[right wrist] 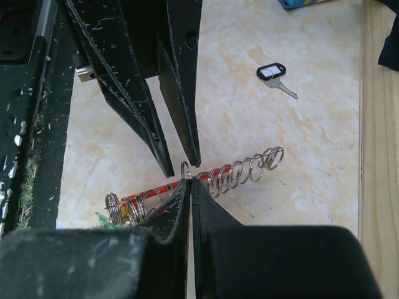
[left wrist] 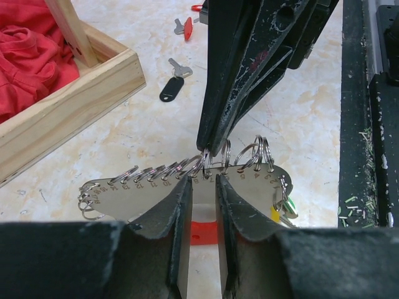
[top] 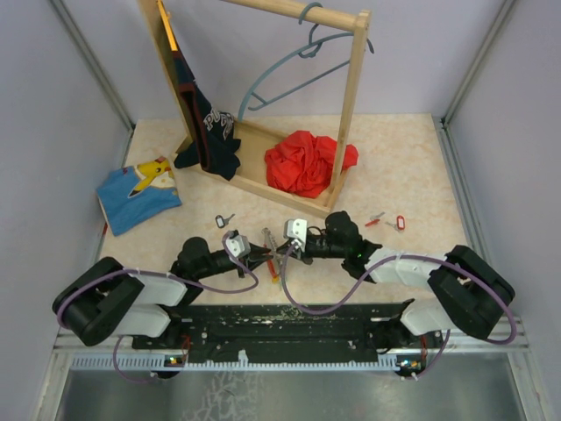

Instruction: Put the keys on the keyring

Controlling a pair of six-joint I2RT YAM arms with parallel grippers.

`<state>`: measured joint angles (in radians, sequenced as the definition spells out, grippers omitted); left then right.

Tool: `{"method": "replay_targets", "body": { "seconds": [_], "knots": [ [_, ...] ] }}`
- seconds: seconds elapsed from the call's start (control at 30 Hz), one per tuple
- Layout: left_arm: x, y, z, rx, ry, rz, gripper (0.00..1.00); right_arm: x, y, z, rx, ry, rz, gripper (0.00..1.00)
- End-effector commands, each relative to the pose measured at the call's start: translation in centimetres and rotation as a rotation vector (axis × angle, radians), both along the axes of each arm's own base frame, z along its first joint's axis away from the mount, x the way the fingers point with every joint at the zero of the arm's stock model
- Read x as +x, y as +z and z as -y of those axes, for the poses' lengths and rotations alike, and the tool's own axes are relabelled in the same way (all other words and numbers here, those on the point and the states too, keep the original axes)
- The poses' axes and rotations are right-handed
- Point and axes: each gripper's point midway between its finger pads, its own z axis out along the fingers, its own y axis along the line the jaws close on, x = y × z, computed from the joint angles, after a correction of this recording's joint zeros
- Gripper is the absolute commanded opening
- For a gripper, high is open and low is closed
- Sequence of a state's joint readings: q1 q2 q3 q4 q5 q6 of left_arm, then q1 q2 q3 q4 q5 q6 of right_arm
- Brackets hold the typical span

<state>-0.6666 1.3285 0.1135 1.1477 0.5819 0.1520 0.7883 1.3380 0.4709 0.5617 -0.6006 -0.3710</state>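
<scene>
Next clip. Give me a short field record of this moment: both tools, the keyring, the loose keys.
left tool: fingers slightly apart at the rings of the keyring; grip unclear
right tool: shut on one ring of the keyring
keyring: between the two tools
loose keys: black-tagged key and red-tagged keys on the table, apart from the keyring
task state: those keys not yet on a ring

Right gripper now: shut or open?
Shut: in its own wrist view the right gripper has its jaws together, pinching one ring of the keyring.
</scene>
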Motion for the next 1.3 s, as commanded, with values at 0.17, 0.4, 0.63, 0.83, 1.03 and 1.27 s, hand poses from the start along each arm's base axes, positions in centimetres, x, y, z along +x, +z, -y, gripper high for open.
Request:
{"method": "replay_targets", "body": {
  "seconds": [0.17,0.4,0.63,0.83,1.03,1.27],
  "knots": [
    [0.3,1.2,0.6,-0.038,-0.022,0.017,0.18,-0.1,3.5,-0.9,0.115,0.053,0.079,0.0],
    [0.0,1.4,0.9,-0.051,-0.042,0.019,0.17,-0.4,3.0,-1.1,0.109,0.074,0.07,0.0],
    [-0.3,1.7,1.1,-0.069,-0.067,0.017,0.18,-0.4,2.9,-1.3,0.111,0.08,0.071,0.0],
    [-0.2,1.7,1.0,-0.057,-0.058,0.035,0.0,-0.4,2.2,-0.9,0.078,0.067,0.056,0.0],
    [0.4,0.0,0.6,0.076,-0.05,0.037,0.0,-0.4,-0.7,0.8,-0.036,0.005,0.009,0.0],
    [1.0,-1.9,1.2,0.272,-0.015,0.086,0.0,-0.2,-2.4,2.5,-0.106,-0.053,0.012,0.09]
  ]
}}
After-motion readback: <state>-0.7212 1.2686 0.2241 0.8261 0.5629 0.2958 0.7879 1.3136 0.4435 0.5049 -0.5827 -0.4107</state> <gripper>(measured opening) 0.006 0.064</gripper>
